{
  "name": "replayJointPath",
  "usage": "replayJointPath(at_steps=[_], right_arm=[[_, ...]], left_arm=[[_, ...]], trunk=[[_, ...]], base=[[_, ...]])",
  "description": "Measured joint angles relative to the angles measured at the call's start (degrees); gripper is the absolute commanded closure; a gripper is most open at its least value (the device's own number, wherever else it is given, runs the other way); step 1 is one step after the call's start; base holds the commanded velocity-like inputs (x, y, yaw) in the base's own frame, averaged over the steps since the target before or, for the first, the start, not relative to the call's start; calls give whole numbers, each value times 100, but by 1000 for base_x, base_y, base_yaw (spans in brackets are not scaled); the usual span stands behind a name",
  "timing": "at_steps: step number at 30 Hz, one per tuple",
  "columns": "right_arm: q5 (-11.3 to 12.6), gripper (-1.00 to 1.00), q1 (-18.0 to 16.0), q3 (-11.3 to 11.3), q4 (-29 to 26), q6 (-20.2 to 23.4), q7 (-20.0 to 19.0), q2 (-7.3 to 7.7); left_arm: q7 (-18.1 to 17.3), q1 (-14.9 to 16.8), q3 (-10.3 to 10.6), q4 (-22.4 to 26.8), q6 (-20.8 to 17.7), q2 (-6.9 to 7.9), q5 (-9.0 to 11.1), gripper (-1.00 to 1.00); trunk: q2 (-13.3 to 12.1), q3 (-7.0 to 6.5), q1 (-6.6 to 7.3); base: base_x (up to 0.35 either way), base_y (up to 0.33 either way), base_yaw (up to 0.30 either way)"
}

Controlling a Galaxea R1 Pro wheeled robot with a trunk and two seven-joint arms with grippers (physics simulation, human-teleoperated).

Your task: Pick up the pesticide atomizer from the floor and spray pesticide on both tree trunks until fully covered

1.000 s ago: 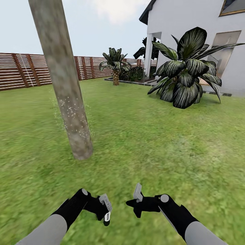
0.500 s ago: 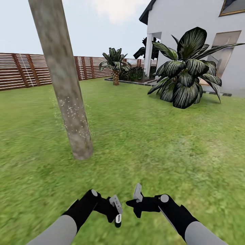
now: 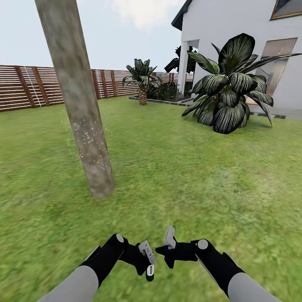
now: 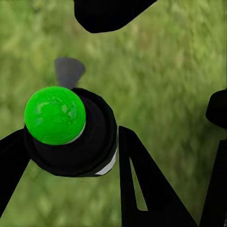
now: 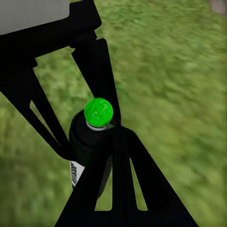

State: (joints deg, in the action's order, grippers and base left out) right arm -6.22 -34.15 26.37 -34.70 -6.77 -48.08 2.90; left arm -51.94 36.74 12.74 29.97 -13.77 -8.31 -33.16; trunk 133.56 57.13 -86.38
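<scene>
Left end effector: held low over the lawn, close to the right one. A black canister with a green ball cap is seen against its fingers in the wrist view; whether it is gripped cannot be told.
Right end effector: fingers seen alongside the same bottle; closure cannot be told.
Pesticide atomizer: off the floor, carried between the two end effectors, green cap uppermost.
Tree trunk: ahead and to the left, well apart from the arms; white specks are scattered over its lower part only.
Lawn: grassy around the trunk base.
Progress: pickup judged done; first trunk partly covered, upper part unmarked; second tree judged untreated.
</scene>
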Motion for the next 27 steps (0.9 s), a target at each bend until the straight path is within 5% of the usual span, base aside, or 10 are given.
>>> replayJointPath(at_steps=[27], right_arm=[[-4, 100, -2, 0, -128, 8, 0, 2]], left_arm=[[-11, 9, -1, 44, 104, -55, 72, 100]], trunk=[[0, 0, 0]], base=[[0, 0, 0]])
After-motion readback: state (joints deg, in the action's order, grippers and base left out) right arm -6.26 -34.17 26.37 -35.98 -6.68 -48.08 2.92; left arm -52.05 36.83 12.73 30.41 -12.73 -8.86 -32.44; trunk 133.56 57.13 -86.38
